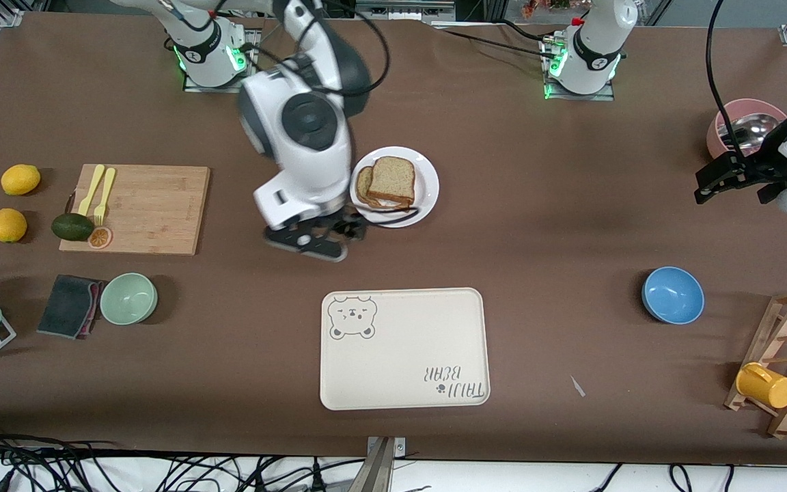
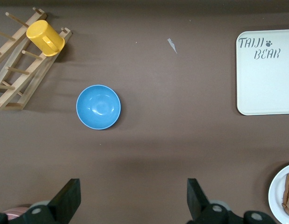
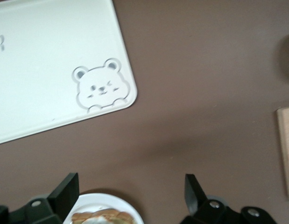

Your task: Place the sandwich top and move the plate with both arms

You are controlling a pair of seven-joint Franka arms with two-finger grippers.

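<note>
The sandwich top [image 1: 392,179], a light brown slice with darker crust, lies on the white plate [image 1: 429,179], stacked over another slice. My right gripper [image 1: 322,238] is moving, open and empty, well above the table beside the plate on the right arm's side. In the right wrist view the plate [image 3: 95,201] and the bread's edge [image 3: 104,217] show beside one of the fingers [image 3: 67,189], with the right gripper [image 3: 130,191] holding nothing. My left gripper [image 1: 732,184] waits open over bare table at the left arm's end, and it is empty in its own view [image 2: 132,193].
A cream bear tray [image 1: 404,348] lies nearer the front camera than the plate. A cutting board [image 1: 137,208] with forks, avocado and an orange slice sits toward the right arm's end. A blue bowl [image 1: 672,294], pink bowl [image 1: 742,126] and a rack with a yellow cup [image 1: 766,385] stand toward the left arm's end.
</note>
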